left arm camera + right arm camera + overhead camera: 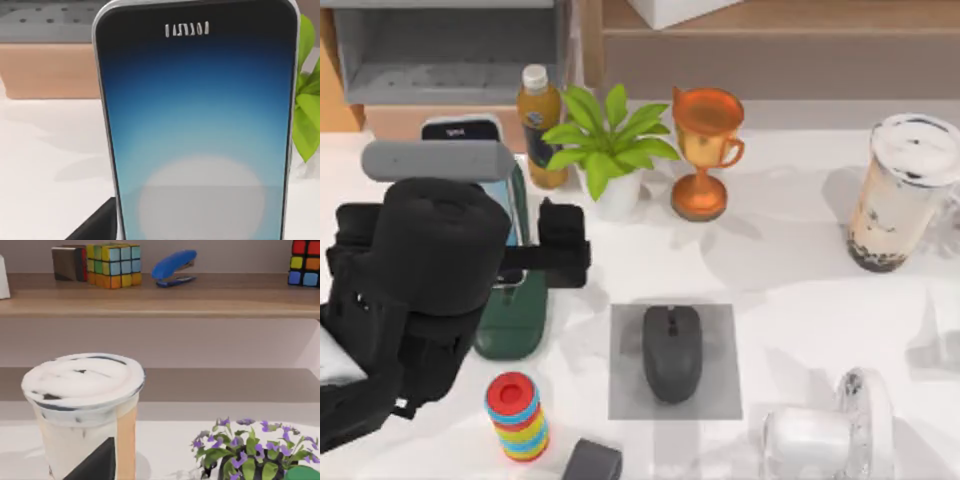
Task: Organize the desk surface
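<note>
The left arm's black bulk fills the left side of the top view, and its left gripper (525, 262) sits at the upper left of centre, right over a smartphone (200, 130) standing on a dark green stand (515, 320). In the left wrist view the phone's blue screen stands upright and very close to the camera, so I judge the arm is either seating the phone in the stand or about to lift it out. Whether the fingers are pinching the phone or spread beside it I cannot tell, since the arm hides them from above.

The desk surface (790, 275) is the white tabletop running across the whole lower frame, and it is crowded. Just behind the phone are an orange juice bottle (540, 120) and a potted green plant (610, 150), whose leaves reach toward the gripper's path; a copper trophy (705, 150) stands just right of the plant. At centre a dark computer mouse (672, 352) rests on a grey mat (720, 400). A stack of coloured rings (517, 415) stands near the lower left, close to the stand's foot.

At the upper right stands a milk tea cup (900, 195), which the right wrist view faces from nearby, with a purple-flowered plant (250, 450) beside it and wooden shelving (160, 300) behind carrying a Rubik's cube (114, 265) and a blue stapler (174, 267).
</note>
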{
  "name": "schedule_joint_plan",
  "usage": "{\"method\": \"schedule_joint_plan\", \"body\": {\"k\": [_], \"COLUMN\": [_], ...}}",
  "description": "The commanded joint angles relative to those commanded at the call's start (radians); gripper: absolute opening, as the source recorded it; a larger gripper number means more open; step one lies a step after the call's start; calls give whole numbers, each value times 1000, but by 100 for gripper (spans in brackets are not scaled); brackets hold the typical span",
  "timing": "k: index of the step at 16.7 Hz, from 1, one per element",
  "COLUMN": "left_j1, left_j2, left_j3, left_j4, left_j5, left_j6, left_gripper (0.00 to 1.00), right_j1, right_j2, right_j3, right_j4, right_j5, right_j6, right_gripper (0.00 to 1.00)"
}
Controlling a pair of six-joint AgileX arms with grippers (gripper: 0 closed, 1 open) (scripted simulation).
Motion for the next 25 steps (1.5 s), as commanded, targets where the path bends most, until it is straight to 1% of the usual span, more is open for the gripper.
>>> {"method": "schedule_joint_plan", "body": {"k": [2, 5, 8, 10, 12, 14, 22, 25], "left_j1": [4, 8, 16, 48, 103, 178, 570, 697], "left_j2": [-5, -3, -12, -58, -137, -249, -847, -1024], "left_j3": [-1, -1, -4, -29, -74, -134, -450, -539], "left_j4": [-24, -28, -26, -24, -19, -15, 0, 17], "left_j5": [-28, -35, -27, 2, 53, 121, 458, 564], "left_j6": [-11, -12, -6, 13, 45, 84, 263, 329], "left_gripper": [100, 100, 100, 100, 100, 100, 100, 100], "right_j1": [0, 0, 0, 0, 0, 0, 0, 0], "right_j2": [0, 0, 0, 0, 0, 0, 0, 0], "right_j3": [0, 0, 0, 0, 0, 0, 0, 0], "right_j4": [0, 0, 0, 0, 0, 0, 0, 0], "right_j5": [0, 0, 0, 0, 0, 0, 0, 0], "right_j6": [0, 0, 0, 0, 0, 0, 0, 0], "right_gripper": [100, 100, 100, 100, 100, 100, 100, 100]}}
